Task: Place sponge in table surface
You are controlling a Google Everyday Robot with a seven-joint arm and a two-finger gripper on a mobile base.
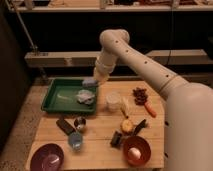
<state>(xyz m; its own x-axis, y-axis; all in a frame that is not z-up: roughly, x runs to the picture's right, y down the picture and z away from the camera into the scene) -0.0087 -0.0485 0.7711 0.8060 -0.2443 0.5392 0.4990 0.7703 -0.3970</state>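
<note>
The sponge (89,82), a small, soft-looking light-blue block, is pinched between the fingers of the gripper (95,79), aloft above the right rear rim of the green tray (49,102). Assessment: the lift is complete and the carry is in hand. The next move calls for travel clear of the tray's raised plastic rim and the crumpled grey-blue rag (86,96). Descent should then follow onto bare pale planks of the table surface (100,132), avoiding the shiny metal cup (79,122).

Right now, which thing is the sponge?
Find the green plastic tray at the back left of the pale wooden table. Over its right rim hangs the gripper, shut on the small light-blue sponge. Unlike the crumpled grey-blue cloth in the tray, it is a tidy block held aloft.
</note>
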